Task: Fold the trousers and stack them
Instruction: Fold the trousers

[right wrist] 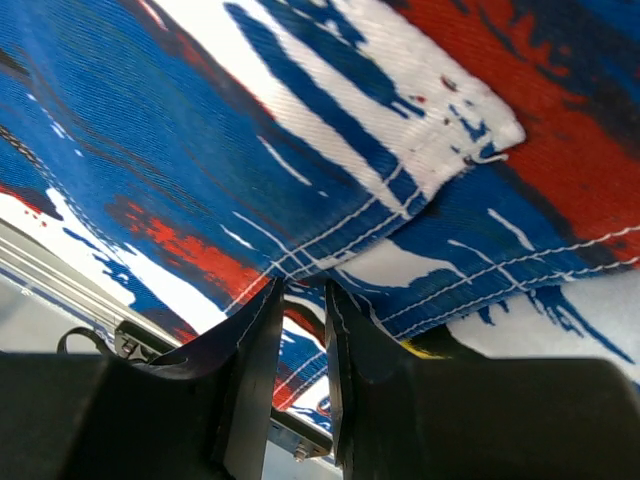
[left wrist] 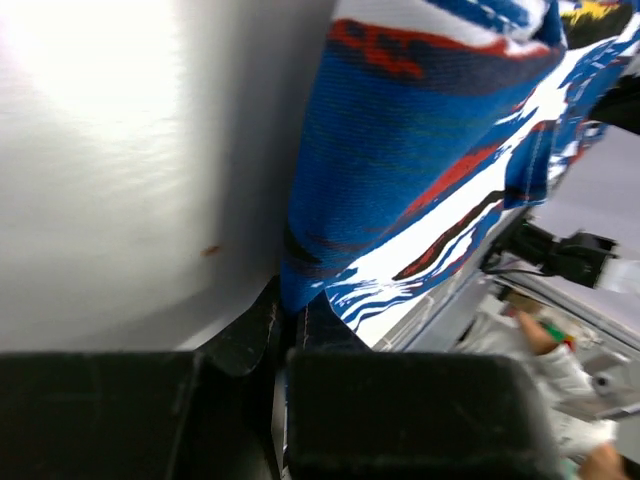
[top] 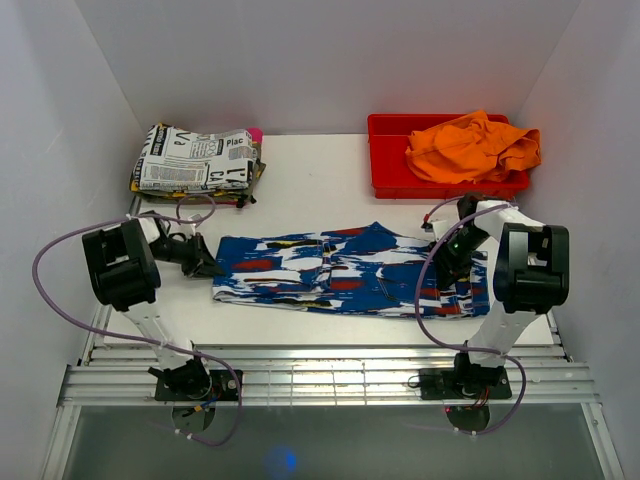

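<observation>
Royal blue cloth, streaked with white and patched with red, black and yellow, makes up the trousers (top: 350, 270). They are laid flat and lengthwise across the middle of the white surface (top: 310, 190), between the two arms. The left gripper (top: 205, 262) is set low at their left end, and in the left wrist view the edge of the cloth is seen clamped between its jaws, which are drawn close together. The right gripper (top: 448, 268) is pressed down on the right end, near the stitched seams. In the right wrist view its jaws are drawn narrow, with the trousers beneath them. A folded stack of newspaper-print cloth (top: 195, 160) is placed at the far left corner. A red bin (top: 400, 170) is set at the far right, and an orange garment (top: 470, 148) is heaped in it
</observation>
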You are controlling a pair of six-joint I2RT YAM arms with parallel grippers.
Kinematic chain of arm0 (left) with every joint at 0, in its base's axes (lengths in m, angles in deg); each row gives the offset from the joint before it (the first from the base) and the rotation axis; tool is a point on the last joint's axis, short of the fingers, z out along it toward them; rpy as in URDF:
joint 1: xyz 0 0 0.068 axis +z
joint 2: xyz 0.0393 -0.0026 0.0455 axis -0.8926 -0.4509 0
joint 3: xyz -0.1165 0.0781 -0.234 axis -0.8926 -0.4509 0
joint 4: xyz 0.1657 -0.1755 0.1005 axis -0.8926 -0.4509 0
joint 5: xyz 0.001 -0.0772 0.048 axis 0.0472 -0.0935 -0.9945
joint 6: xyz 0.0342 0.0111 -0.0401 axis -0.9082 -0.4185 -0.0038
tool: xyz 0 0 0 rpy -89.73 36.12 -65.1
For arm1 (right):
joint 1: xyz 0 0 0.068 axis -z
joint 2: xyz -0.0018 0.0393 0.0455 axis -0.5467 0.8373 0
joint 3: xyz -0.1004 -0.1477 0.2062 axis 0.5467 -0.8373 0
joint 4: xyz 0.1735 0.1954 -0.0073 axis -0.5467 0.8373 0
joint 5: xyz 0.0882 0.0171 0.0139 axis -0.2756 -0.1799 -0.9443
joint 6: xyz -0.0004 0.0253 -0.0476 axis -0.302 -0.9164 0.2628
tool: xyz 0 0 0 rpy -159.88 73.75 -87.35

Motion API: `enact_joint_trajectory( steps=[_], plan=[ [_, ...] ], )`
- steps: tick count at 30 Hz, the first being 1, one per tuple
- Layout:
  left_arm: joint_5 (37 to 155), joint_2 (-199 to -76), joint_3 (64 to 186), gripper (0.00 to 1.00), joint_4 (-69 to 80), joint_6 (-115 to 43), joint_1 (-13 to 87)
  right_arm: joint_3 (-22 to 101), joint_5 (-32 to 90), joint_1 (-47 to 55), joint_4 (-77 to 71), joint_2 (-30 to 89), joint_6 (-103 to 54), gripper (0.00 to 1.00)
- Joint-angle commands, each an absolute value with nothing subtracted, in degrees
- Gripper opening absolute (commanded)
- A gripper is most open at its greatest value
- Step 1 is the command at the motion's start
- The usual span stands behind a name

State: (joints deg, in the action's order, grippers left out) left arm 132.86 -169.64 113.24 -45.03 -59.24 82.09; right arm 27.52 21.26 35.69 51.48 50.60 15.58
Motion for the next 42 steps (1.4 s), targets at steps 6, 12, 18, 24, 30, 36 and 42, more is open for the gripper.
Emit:
enact_joint_trajectory(
  steps=[6, 12, 18, 24, 30, 36, 42],
  plan=[
    [140.31, -173.08, 118.98, 0.36, -50.44, -67.91, 86.05, 30.84, 19.38, 35.60, 52.44, 52.18, 15.73, 0.31],
    [138.39, -170.80, 118.71, 0.51, -52.28, -67.99, 86.05, 35.86, 10.95, 35.60, 58.67, 48.76, 17.74, 0.46],
    [143.11, -158.44, 125.38, 0.53, -56.67, -76.69, 87.19, 42.02, 0.48, 35.60, 65.18, 43.40, 22.58, 0.45],
    [149.37, -156.11, 127.34, 0.51, -65.28, -82.40, 80.09, 36.05, -3.05, 36.91, 66.16, 37.77, 23.38, 0.44],
    [144.98, -160.59, 115.29, 0.47, -59.85, -77.40, 78.05, 35.60, -2.26, 49.80, 70.98, 40.31, 27.23, 0.46],
    [138.49, -174.65, 113.71, 0.46, -58.00, -75.73, 78.23, 31.13, 6.96, 56.07, 70.73, 43.56, 29.17, 0.46],
    [132.23, -176.25, 111.94, 0.46, -51.23, -70.99, 80.07, 25.32, 11.80, 56.61, 64.05, 46.20, 27.07, 0.46]
  ],
)
